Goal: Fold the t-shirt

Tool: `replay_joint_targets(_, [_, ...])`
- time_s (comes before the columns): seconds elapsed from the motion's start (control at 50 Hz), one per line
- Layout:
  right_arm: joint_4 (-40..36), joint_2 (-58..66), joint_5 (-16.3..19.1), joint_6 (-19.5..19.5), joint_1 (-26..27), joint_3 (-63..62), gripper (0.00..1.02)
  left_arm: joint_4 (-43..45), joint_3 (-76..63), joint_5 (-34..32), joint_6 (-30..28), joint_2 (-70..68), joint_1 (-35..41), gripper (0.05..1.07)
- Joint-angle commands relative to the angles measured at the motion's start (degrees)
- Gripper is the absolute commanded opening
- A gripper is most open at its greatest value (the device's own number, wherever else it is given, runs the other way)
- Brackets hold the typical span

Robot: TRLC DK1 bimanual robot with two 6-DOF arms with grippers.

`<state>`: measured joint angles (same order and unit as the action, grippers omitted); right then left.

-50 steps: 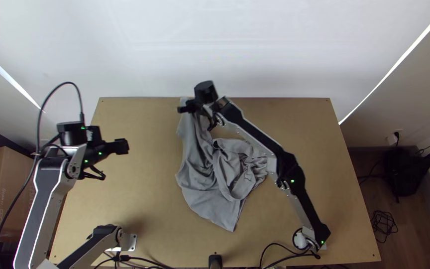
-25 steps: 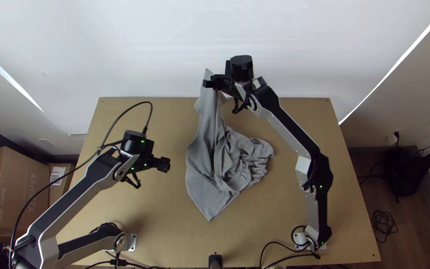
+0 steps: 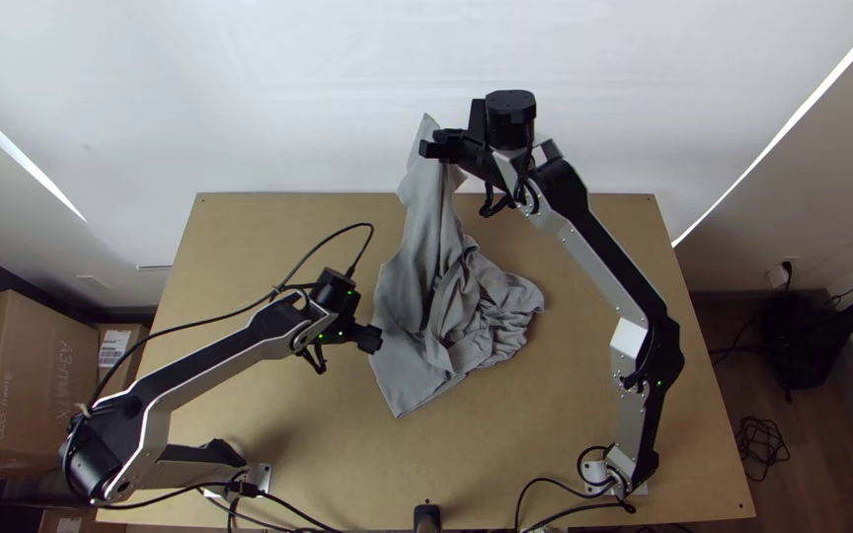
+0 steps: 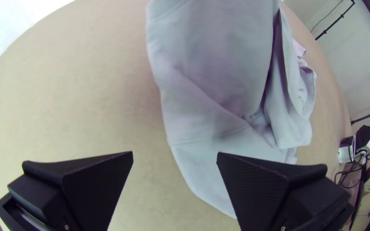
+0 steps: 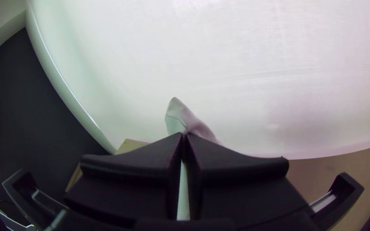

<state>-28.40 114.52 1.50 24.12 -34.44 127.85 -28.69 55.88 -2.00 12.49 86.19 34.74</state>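
Note:
The grey t-shirt [image 3: 417,266] hangs from its far end, with its lower part bunched on the table. My right gripper [image 3: 430,148] holds that end up at the table's far edge; in the right wrist view my right gripper [image 5: 184,137] is shut on a bit of cloth [image 5: 177,115] poking up past its tips. My left gripper [image 3: 375,340] is beside the shirt's left edge, low in the middle. In the left wrist view my left gripper [image 4: 175,156] stands open, with the shirt [image 4: 210,98] beyond its fingers and nothing gripped.
The wooden table [image 3: 584,434] has bare surface left, right and in front of the shirt. A pale wall [image 3: 298,99] rises behind its far edge. Black cables [image 3: 545,492] lie by the right arm's base, and cardboard boxes [image 3: 22,385] stand off the left side.
My right gripper has moved up the picture and right, drawing the shirt's far end with it into the air. The left gripper has come in rightward and down the picture to the shirt's edge.

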Motion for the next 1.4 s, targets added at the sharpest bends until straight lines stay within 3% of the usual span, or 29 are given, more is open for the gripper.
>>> replay_joint_targets(0.0, [0.1, -2.46, -0.35, -0.56, 0.95, -1.03, 0.02, 1.53, 2.13, -1.96, 2.01, 3.28, 0.77, 1.01])
replay_joint_targets(0.2, [-0.16, -2.63, -0.35, -0.83, 1.3, -1.29, 0.02, 3.46, 3.98, -2.83, 2.19, 8.73, 1.12, 0.99])
replay_joint_targets(0.32, [-0.6, -3.34, -0.35, -0.74, 1.3, -1.29, 0.02, 10.41, 1.69, -2.83, 2.19, 9.17, 1.03, 0.49])
replay_joint_targets(0.4, [-0.86, -4.13, -0.44, -0.65, 1.48, -1.73, 0.02, 12.78, 0.46, -2.75, 1.66, 9.43, 1.03, 0.29])
replay_joint_targets(0.44, [-0.86, -4.66, -0.35, -0.56, 1.65, -2.17, 0.02, 13.66, 0.11, -2.83, 1.66, 9.61, 0.94, 0.1])
replay_joint_targets(0.46, [-0.86, -5.01, -0.44, -0.56, 1.74, -2.52, 0.02, 14.36, -0.15, -2.75, 1.66, 9.61, 0.85, 0.07])
replay_joint_targets(0.72, [-0.69, -11.86, -0.35, -1.0, 6.05, -12.1, 0.02, 14.89, -0.24, -2.83, 1.13, 3.9, -7.85, 0.08])
replay_joint_targets(0.98, [-0.43, -17.93, -0.44, -3.82, 10.18, -16.14, 0.02, 11.02, 5.56, -2.75, -0.63, -7.09, -22.0, 0.08])
replay_joint_targets(1.14, [0.1, -23.2, -0.53, -5.84, 11.32, -18.96, 0.02, 11.55, 7.67, -1.69, -1.5, -15.62, -26.3, 0.08])
replay_joint_targets(1.22, [3.44, -27.6, -1.41, -8.47, 11.5, -22.38, 0.02, 12.34, 9.16, -1.69, -1.24, -19.92, -27.89, 0.08])
replay_joint_targets(1.38, [14.52, -38.49, -2.82, -10.23, 11.41, -31.26, 0.02, 13.48, 12.59, -1.52, -0.8, -27.57, -31.67, 0.08])
